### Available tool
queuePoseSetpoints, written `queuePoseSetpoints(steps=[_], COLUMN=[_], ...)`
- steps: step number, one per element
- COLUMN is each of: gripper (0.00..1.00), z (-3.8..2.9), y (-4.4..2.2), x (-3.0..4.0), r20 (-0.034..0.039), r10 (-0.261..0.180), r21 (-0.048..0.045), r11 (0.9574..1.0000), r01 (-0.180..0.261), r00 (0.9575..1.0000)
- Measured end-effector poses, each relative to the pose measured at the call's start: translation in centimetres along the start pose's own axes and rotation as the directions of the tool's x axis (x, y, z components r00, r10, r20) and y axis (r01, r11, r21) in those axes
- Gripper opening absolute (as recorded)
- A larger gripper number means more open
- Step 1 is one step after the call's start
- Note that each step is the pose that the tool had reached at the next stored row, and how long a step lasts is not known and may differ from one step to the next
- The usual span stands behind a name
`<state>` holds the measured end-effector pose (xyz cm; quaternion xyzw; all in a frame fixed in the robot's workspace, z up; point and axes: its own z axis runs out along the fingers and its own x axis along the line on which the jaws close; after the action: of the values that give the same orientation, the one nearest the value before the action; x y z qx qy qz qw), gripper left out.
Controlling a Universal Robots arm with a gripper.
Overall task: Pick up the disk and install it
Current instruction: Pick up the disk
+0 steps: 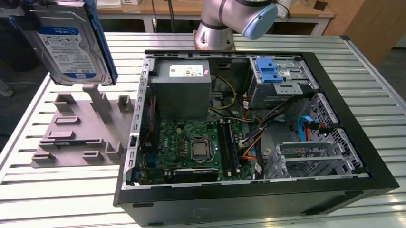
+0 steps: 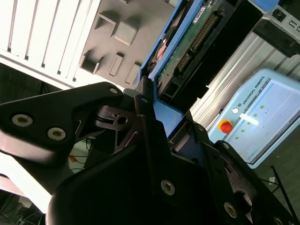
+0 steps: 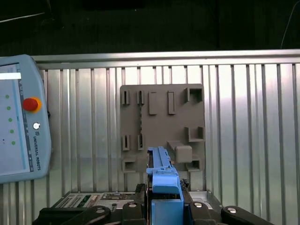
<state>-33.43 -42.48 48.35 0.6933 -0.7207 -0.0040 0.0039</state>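
Item 1, disk (image 1: 66, 42): I logged it held in the air at the exterior view's left, upright, label towards the camera. It hung above the grey holder plate (image 1: 76, 128) and clear of it, well apart from the silver cage (image 1: 274, 76) inside the computer case (image 1: 254, 204).

Item 2, jaws: I found them closed on the disk's blue frame (image 2: 169, 112), with black fingers (image 2: 146, 126) pressed against its edge in the second wrist view.

Item 3, computer case: it lay open on the slatted bench (image 1: 371, 52), just beside the holder plate. Inside I noted a grey power box (image 1: 180, 90) and a green circuit board (image 1: 193, 142); the cage carried a blue latch.

Item 4, control tablet (image 3: 18, 122): it sat near the holder plate in the first wrist view.

Item 5, arm (image 1: 219, 28): it stood at the case's far side in the exterior view.
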Motion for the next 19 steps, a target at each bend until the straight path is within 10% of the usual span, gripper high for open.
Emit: queuePoseSetpoints(steps=[19], gripper=[0.36], z=[0.08], y=[-2.33], x=[0.76], r20=[0.0000], r10=[0.000], r21=[0.0000], r11=[1.0000], r01=[0.000], r00=[1.0000])
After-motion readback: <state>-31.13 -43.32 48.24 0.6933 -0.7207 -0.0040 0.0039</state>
